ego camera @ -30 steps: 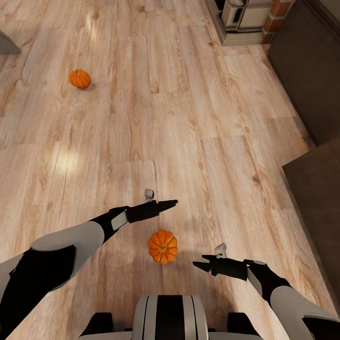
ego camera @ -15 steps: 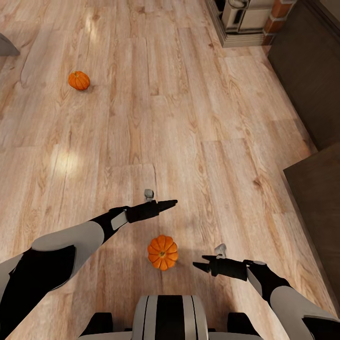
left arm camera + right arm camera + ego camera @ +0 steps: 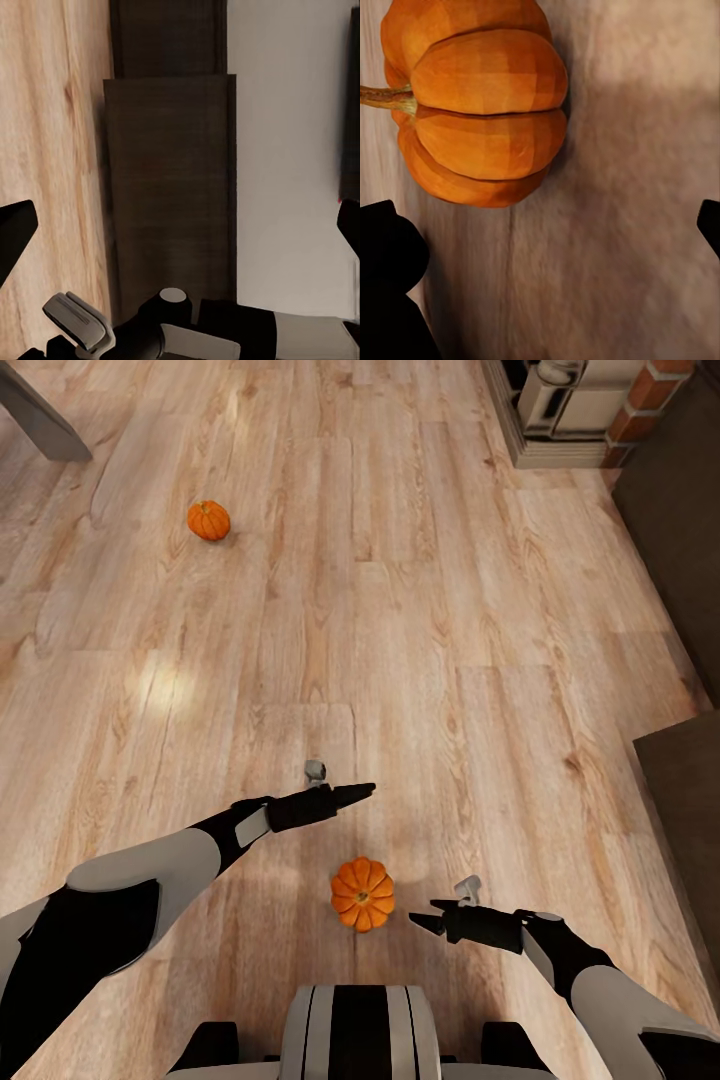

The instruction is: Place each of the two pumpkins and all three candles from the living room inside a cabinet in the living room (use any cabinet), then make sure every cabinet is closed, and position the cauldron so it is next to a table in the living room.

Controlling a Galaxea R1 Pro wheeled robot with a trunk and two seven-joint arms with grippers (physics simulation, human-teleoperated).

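One orange ribbed pumpkin lies on the plank floor just in front of my base, between my two arms. My right gripper hovers open a short way to its right; in the right wrist view the pumpkin sits ahead of the open gripper, outside the fingers. My left gripper is open above the floor beyond the pumpkin, and its wrist view looks between spread fingertips at the dark brown cabinet. The second pumpkin rests far off at the upper left. No candles or cauldron are in view.
The low dark brown cabinet runs along the right edge, with another section further back. A red brick fireplace stands at the top right. A grey table leg crosses the top left corner. Open wood floor lies between.
The whole view has shifted: floor, pumpkins and cabinet slid to the right in the picture, so the camera moved. Both arms hold the same pose, grippers unchanged.
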